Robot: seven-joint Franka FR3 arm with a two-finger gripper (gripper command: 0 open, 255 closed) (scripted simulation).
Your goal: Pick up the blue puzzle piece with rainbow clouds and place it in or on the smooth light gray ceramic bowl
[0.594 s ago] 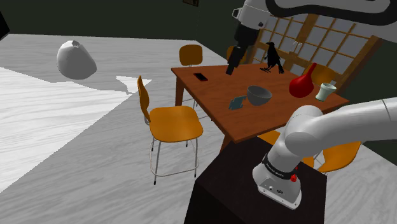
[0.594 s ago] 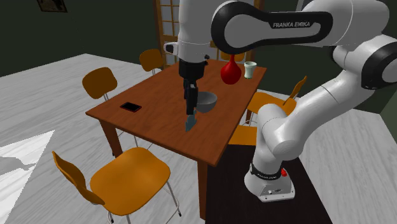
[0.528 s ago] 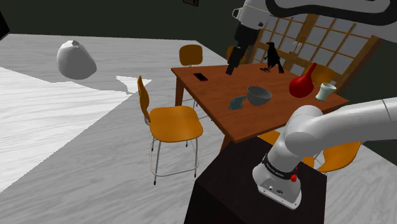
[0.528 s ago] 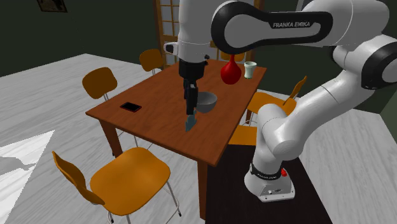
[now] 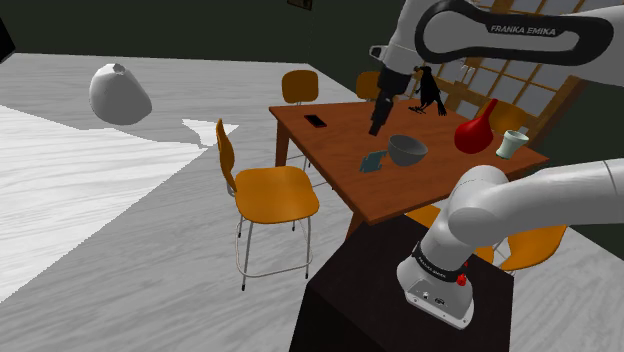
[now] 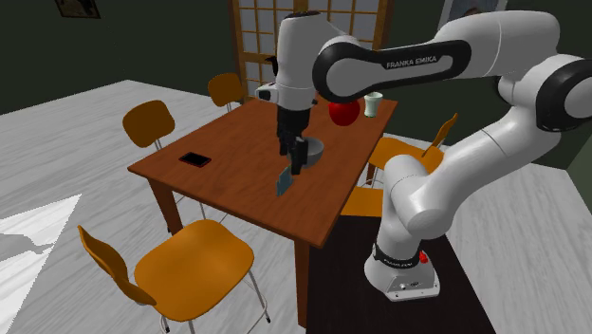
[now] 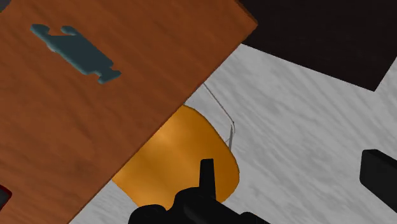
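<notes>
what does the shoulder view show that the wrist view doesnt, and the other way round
Shoulder view: the whole grey bowl, red vase, cup, black bird figure, the whole phone and the white arm.
Wrist view: the puzzle piece in full outline from above, and an orange chair seat partly under the table edge.
Both: the brown table, the blue puzzle piece lying flat on it, and the open gripper, clear of the piece.
</notes>
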